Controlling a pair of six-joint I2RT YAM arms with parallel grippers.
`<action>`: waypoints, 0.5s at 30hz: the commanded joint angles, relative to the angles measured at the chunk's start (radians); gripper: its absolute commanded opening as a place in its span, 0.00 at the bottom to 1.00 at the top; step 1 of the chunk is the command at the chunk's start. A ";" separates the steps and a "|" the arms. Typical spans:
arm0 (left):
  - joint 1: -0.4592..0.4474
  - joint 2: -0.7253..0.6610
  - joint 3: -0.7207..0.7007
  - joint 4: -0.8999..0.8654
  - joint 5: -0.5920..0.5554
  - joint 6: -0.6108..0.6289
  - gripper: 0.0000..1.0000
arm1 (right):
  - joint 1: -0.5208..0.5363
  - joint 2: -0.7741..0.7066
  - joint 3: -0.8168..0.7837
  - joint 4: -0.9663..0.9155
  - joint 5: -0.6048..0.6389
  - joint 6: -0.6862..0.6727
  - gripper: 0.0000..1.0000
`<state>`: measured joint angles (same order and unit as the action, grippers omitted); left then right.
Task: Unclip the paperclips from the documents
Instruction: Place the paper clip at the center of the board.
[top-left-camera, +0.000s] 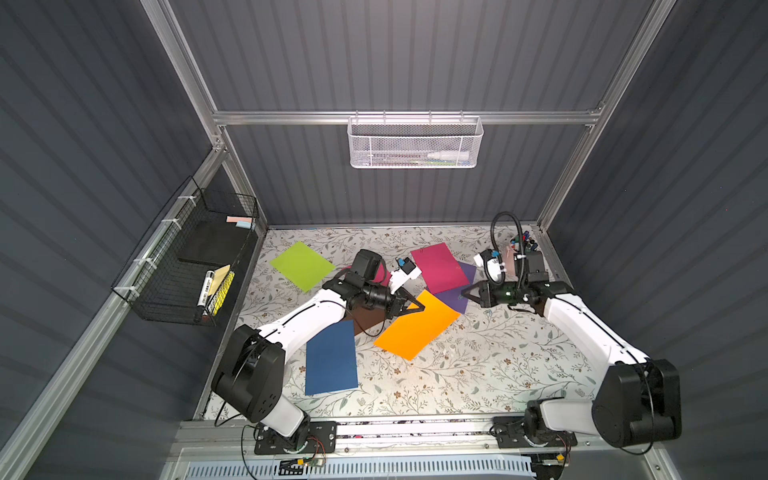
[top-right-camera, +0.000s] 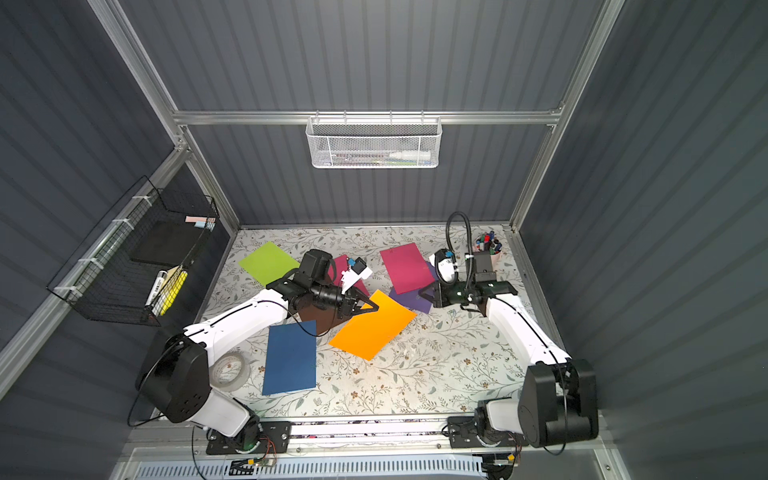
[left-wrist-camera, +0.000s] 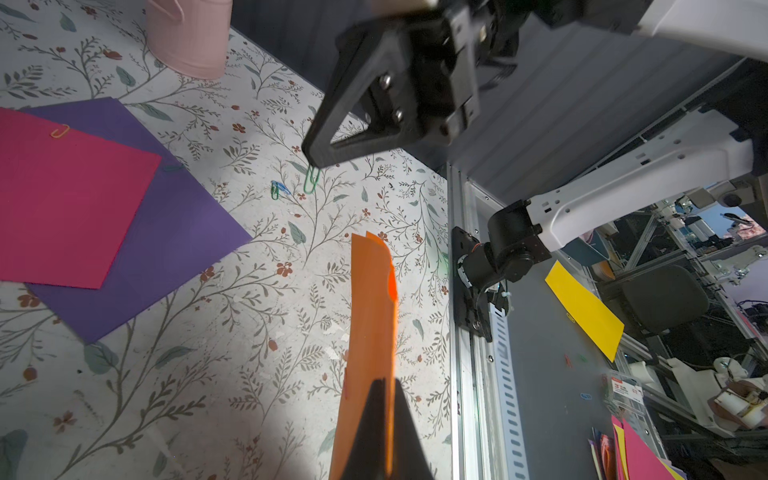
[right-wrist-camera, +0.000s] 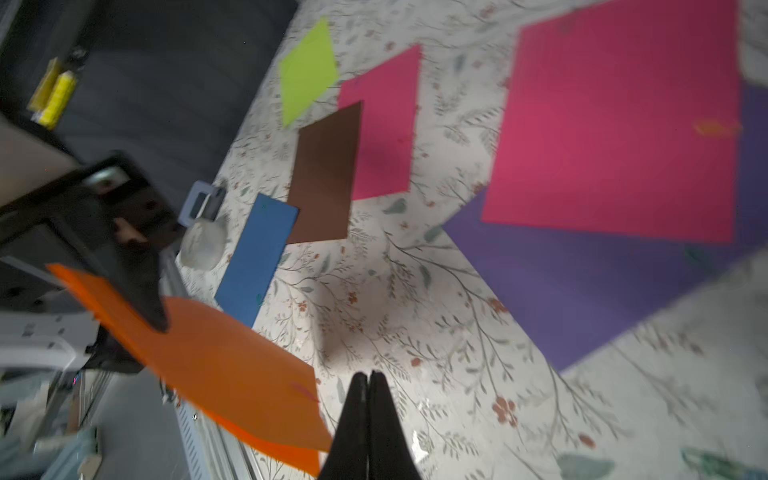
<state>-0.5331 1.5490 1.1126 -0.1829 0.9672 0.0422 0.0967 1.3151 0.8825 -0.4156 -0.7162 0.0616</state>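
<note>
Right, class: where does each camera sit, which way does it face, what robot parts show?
Both top views: overhead, looking down on the table; left arm and right arm show.
Left wrist: behind the left gripper, shut on the orange sheet; faces the right gripper pinching a green paperclip.
Right wrist: behind the right gripper; faces the left gripper.
Both wrist views share the orange sheet.

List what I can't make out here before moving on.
- Brown sheet: top views, mostly under the left arm.
- Green paperclip at the right gripper tip: left wrist view, gripped or loose unclear.
- Pinkish mark on the orange sheet: right wrist view, blurred; maybe a clip.
- Loose clips: too small in both top views.
</note>
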 joint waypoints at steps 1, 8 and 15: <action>0.008 -0.048 0.024 0.017 -0.018 -0.015 0.00 | -0.017 -0.021 -0.076 -0.009 0.221 0.175 0.00; 0.012 -0.061 0.032 0.078 -0.015 -0.044 0.00 | -0.026 0.079 -0.066 -0.103 0.388 0.220 0.00; 0.019 -0.092 0.030 0.103 -0.011 -0.063 0.00 | -0.037 0.190 0.041 -0.197 0.515 0.232 0.39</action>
<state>-0.5209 1.4967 1.1183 -0.1127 0.9524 -0.0044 0.0635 1.4822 0.8810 -0.5552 -0.2665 0.2733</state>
